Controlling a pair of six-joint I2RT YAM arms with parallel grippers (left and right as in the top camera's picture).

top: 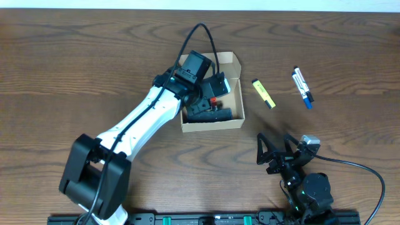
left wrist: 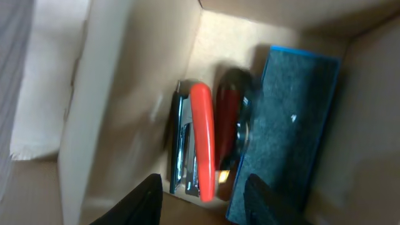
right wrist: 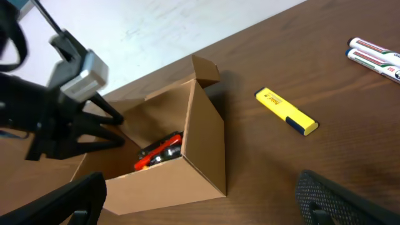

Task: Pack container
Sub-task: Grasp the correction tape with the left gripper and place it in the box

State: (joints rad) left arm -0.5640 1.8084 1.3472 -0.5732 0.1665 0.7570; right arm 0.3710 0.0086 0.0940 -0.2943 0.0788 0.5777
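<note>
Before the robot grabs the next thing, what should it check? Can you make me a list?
1. Left gripper empty: ok, fingers spread with nothing held.
2. Left gripper clear of the container: not ok, it is down inside, above the red stapler.
3. Container open: ok, the flap stands up.
4. Everything packed: not ok, the yellow highlighter and two markers lie outside the container.
5. Right gripper ready: ok, open and empty.
6. Room left inside: cannot tell, the arm hides part of it.
</note>
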